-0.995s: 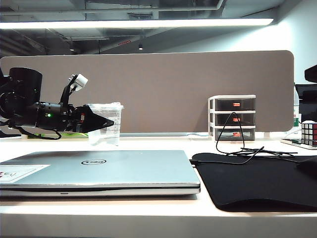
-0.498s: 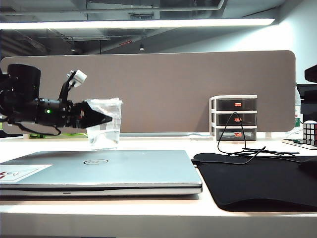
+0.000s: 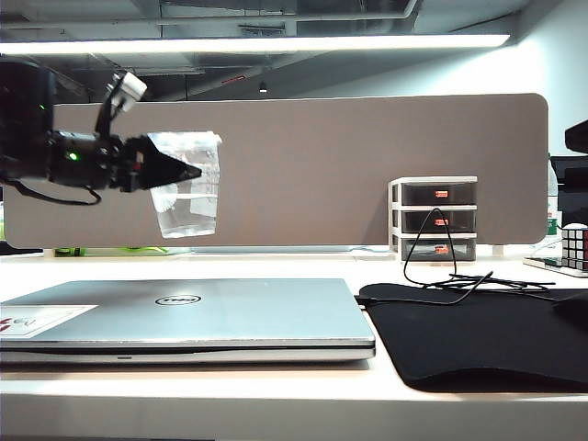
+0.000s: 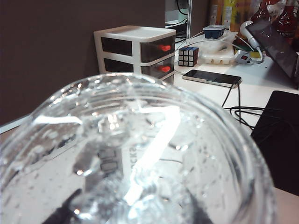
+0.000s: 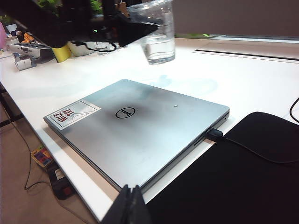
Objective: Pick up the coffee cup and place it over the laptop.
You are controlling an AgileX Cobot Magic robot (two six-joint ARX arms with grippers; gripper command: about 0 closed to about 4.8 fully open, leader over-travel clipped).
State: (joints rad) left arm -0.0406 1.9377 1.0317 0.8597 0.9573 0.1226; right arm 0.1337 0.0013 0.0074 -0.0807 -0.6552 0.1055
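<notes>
The clear plastic coffee cup [image 3: 190,198] hangs in the air, slightly tilted, above and behind the left part of the laptop [image 3: 184,312]. My left gripper [image 3: 175,172] is shut on its upper side, coming in level from the left. The cup [image 4: 140,158] fills the left wrist view, with the dark fingers blurred behind it. From the right wrist view the cup [image 5: 156,32] floats beyond the far edge of the silver Dell laptop [image 5: 140,135], held by the left gripper [image 5: 133,30]. My right gripper [image 5: 132,205] is shut and empty, off to the right of the laptop.
A black mouse mat [image 3: 478,340] lies right of the laptop, with a black cable [image 3: 450,276] on it. A white drawer unit [image 3: 432,219] and a Rubik's cube [image 3: 573,246] stand at the back right. A brown partition [image 3: 367,147] closes the back. A phone [image 4: 212,78] lies by the drawers.
My left gripper has lifted the cup off the table, well above the laptop's height, and the cup now tilts a little. The right arm has not moved.
</notes>
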